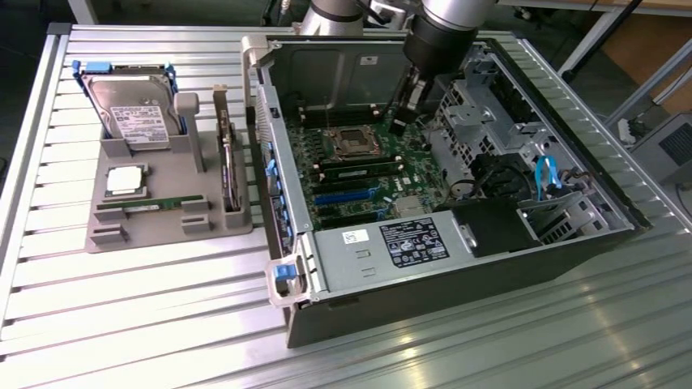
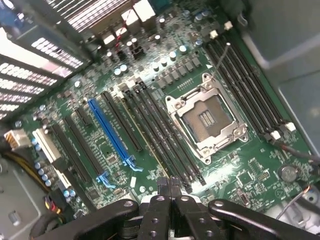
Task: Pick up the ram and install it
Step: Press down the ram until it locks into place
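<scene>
Above the green motherboard (image 2: 150, 100), closed black jaws.

The worktop (image 1: 130, 324) is ribbed bare metal, silvery and brightly reflective. On it a parts holder (image 1: 162, 231) looks like matt grey plastic. The hard drive (image 1: 135, 109) has a dull metal lid with a paper label, and blue plastic rails at its sides. The ram (image 1: 151, 205) is a green circuit board (faint sheen). The computer case (image 1: 357, 65) shows unpainted sheet metal inside. Its motherboard (image 2: 165, 75) is glossy green, with black plastic slots and 1 blue one (image 2: 110, 131). The end effector (image 2: 169, 192) is satin black.
</scene>
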Controlling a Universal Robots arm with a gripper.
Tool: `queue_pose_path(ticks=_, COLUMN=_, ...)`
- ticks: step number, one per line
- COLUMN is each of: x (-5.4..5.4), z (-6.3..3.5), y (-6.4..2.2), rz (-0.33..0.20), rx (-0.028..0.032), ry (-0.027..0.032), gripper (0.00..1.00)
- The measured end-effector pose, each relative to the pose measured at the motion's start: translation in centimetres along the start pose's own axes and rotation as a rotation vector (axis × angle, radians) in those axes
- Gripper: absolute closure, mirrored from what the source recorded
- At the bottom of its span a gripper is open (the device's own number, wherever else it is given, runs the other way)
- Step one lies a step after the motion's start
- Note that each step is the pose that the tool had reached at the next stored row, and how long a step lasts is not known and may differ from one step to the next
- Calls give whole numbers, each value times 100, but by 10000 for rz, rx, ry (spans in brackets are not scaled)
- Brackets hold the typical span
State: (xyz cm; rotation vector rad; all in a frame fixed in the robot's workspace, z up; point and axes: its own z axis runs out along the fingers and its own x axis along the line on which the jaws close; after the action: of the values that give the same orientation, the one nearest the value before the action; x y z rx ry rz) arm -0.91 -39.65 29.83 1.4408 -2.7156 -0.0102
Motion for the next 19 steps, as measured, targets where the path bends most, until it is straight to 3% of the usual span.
queue_pose_path(ticks=19, x=0, z=0, y=0, rz=3208, rx=-182, ry=-121, gripper=90)
